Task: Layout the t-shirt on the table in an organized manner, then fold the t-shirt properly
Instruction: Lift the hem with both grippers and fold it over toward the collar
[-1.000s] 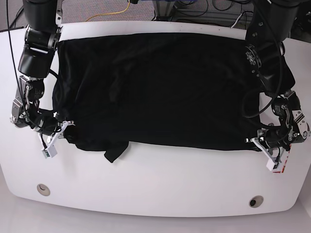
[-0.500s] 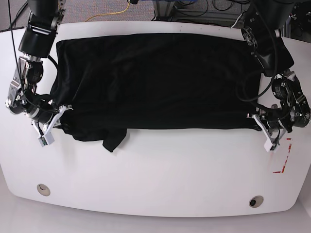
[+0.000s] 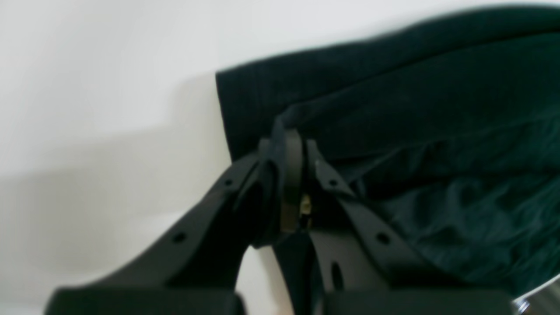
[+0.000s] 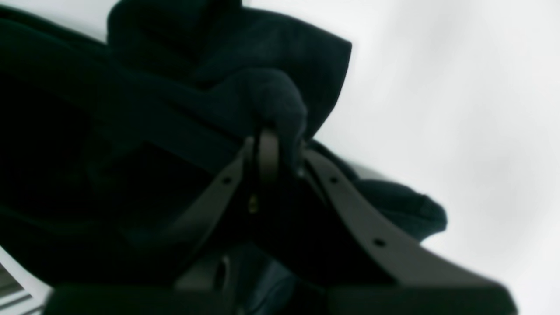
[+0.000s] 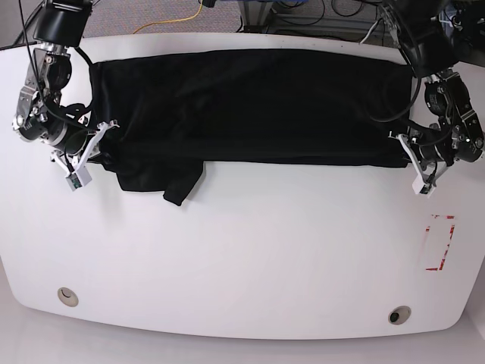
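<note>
Arms outstretched, t-shirt (image 5: 250, 106) pinched taut

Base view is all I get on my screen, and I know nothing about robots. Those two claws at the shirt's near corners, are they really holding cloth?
Observer: Yes. In the left wrist view the left gripper has its jaws shut on a fold of the t-shirt.
Operator: And the other claw?
Observer: The right wrist view shows the right gripper shut on a bunched lump of the shirt, which bulges above the fingertips.
Operator: Is the corner by the left claw lifted?
Observer: The pinched fold is raised, but just beyond it a flat layer of the shirt lies on the white table.
</note>
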